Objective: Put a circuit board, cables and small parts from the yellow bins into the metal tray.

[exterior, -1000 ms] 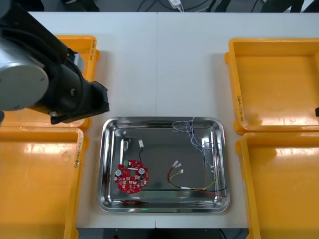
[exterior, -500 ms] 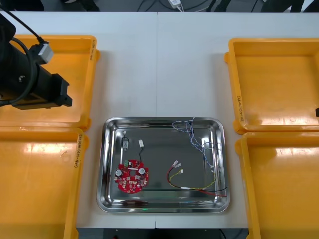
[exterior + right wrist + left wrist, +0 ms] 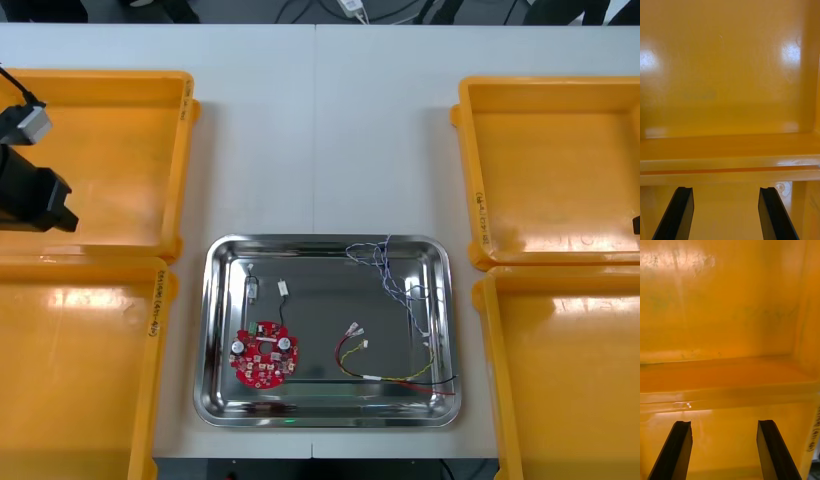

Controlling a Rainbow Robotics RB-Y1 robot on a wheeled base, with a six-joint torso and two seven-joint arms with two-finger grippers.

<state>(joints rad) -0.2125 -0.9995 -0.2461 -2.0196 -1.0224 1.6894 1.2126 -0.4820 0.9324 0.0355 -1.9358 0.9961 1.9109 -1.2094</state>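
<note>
Front: shiny metal tray [image 3: 210, 330] is holding the round red circuit board [image 3: 264, 357] near-left, with the red and yellow cable [image 3: 392, 372] lying lengthwise along the near rim.
Right wrist: right gripper [image 3: 726, 189] is hanging wide open and empty over a glossy right yellow bin [image 3: 730, 75].
Left wrist: left gripper [image 3: 724, 423] is gaping empty over a left yellow bin [image 3: 730, 315].

Bright yellow bins [image 3: 560, 170], shiny metal tray [image 3: 322, 300], red circuit board [image 3: 263, 357].

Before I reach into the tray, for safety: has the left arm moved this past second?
Yes: the left arm drew left, away from the metal tray, over the yellow bin.
</note>
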